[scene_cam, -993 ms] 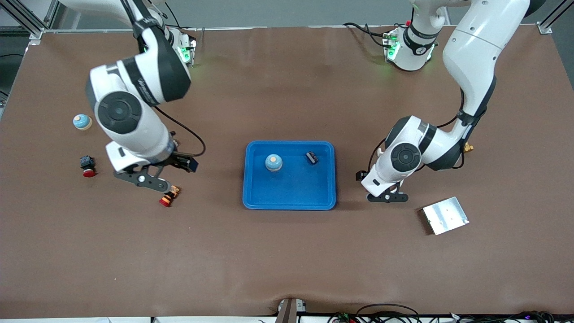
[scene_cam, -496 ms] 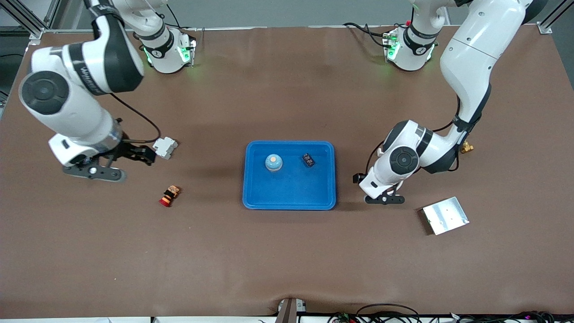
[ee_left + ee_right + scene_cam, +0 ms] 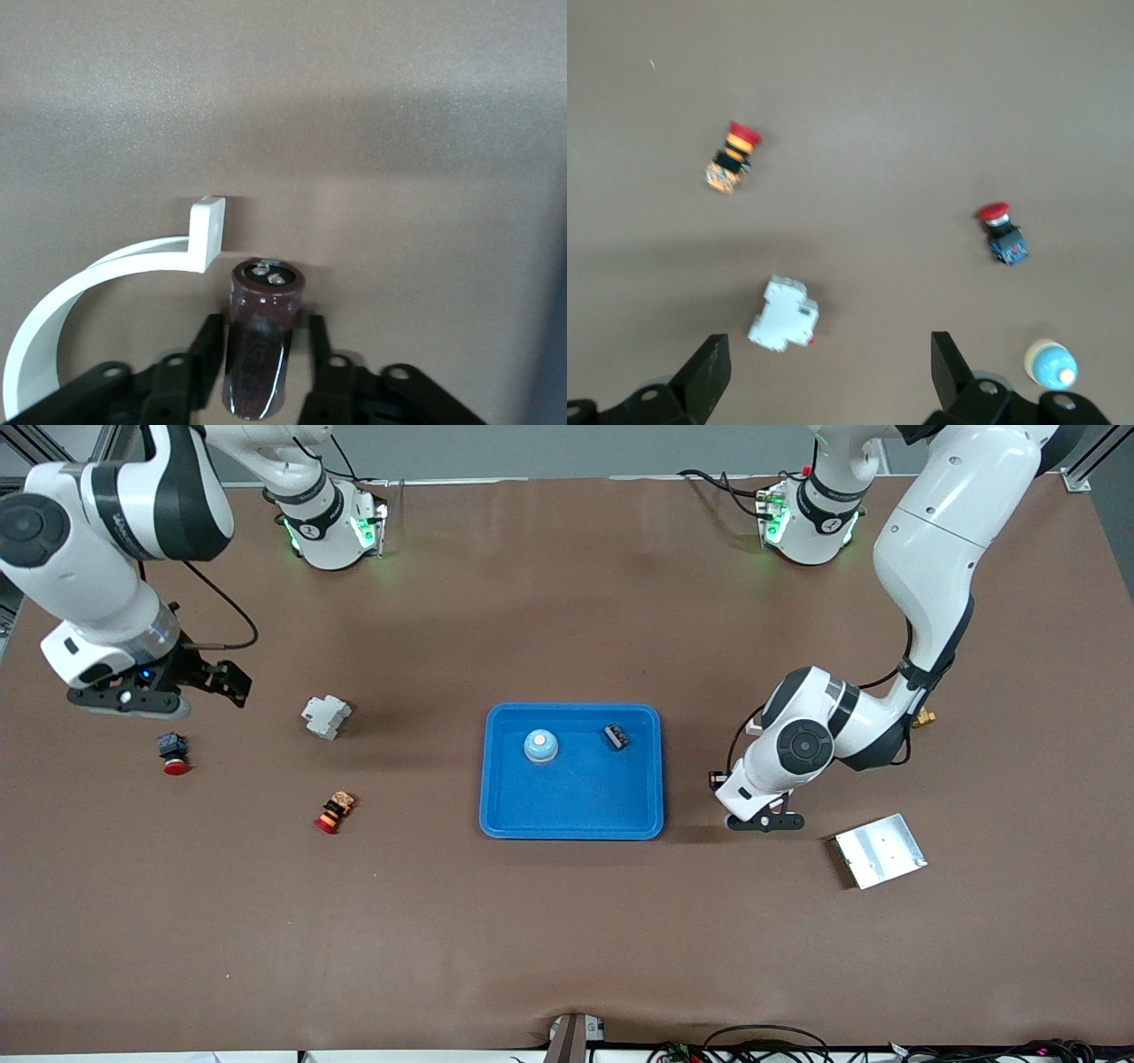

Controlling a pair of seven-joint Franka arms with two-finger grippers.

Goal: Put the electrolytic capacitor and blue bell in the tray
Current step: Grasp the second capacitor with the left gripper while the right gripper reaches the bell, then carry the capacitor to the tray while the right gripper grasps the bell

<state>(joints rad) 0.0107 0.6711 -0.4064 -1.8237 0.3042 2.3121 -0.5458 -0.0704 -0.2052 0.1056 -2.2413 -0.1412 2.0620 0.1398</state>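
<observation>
Left gripper (image 3: 764,821) is low at the table, between the tray (image 3: 496,815) and the metal plate (image 3: 880,850). In its wrist view the fingers (image 3: 202,359) stand on either side of the capacitor (image 3: 263,341), a dark maroon can lying on its side on the mat. They are closing in on its sides. The capacitor is outside the tray, and the gripper hides it in the front view. A white curved piece (image 3: 115,274) lies just beside it. This gripper has hardly shifted over the last second.

Blue bell (image 3: 540,745) sits upright in the tray, in the same spot as before. A small dark part (image 3: 616,736) lies near it in the tray, about where it was.

Right gripper (image 3: 128,701) has swung well away. A second ago it hung near the white block, but now it is up over the right arm's end of the table with its fingers (image 3: 709,376) spread wide and nothing between them. That move uncovered the white block (image 3: 325,716). The red button (image 3: 174,752) is unmoved. A second bell (image 3: 1052,364) shows only in the right wrist view.
</observation>
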